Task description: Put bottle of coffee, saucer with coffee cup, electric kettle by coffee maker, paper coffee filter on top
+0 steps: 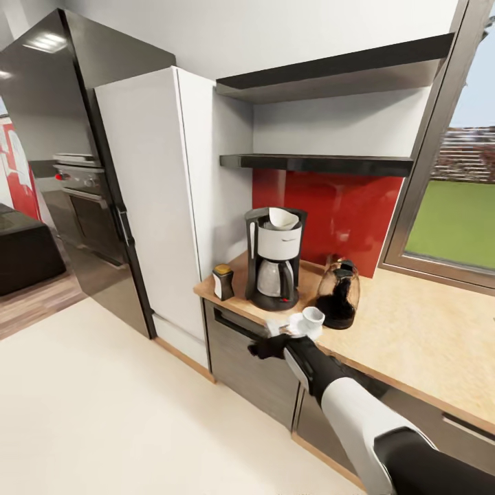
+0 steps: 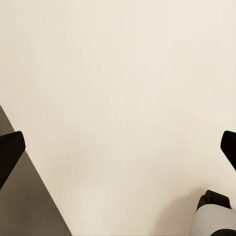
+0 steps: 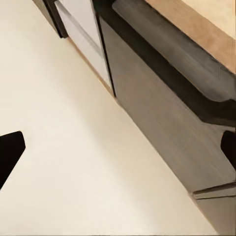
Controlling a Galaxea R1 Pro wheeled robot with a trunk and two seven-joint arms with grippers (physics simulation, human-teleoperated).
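Cup (image 1: 313, 316) sits on saucer (image 1: 297, 328) at the table (image 1: 426, 337) front edge, beside coffee maker (image 1: 274, 258) and kettle (image 1: 338, 292). My right gripper (image 1: 269, 344) just off the rim; jaws open. Left gripper (image 2: 118, 147) spread over floor. Risk: a nudge tips the saucer off. Open room rightward.

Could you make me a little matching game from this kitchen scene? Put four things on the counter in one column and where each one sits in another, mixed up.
Things:
1. paper coffee filter
2. bottle of coffee
3. electric kettle
4. coffee cup

Places:
A. at the counter's front edge, by the right gripper
B. on top of the coffee maker
C. on the window side of the coffee maker
D. on the fridge side of the coffee maker

Pairs: 1-B, 2-D, 3-C, 4-A
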